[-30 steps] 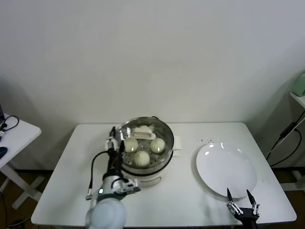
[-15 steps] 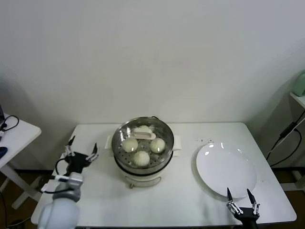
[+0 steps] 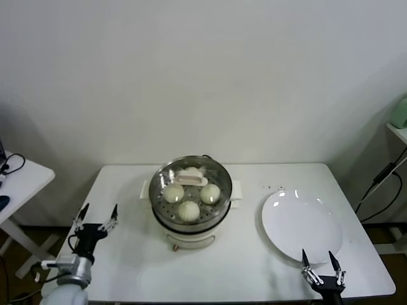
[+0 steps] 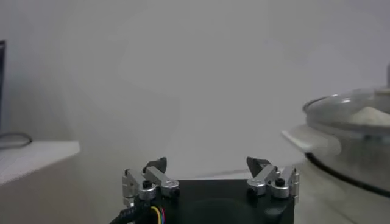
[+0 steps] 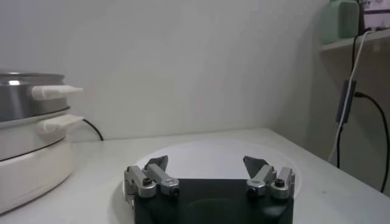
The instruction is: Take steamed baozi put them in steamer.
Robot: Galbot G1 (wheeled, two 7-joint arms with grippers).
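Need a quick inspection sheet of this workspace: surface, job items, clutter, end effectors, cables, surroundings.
Surface: white rectangular table, small dark specks near its far edge.
Job items: round stainless-steel steamer with clear glass lid on; three cream-white domed baozi visible inside, a fourth not clearly seen.
Clutter: flat white round plate, nothing on it.
End effectors: left end effector open, at the table's left edge, apart from the steamer; right end effector open, at the plate's near rim.
Cables: black cable hanging at right.
Surroundings: plain white wall; white side table at left.

Even soft lighting; glare on plate (image 3: pixel 302 225); left wrist view hazy, washed out.
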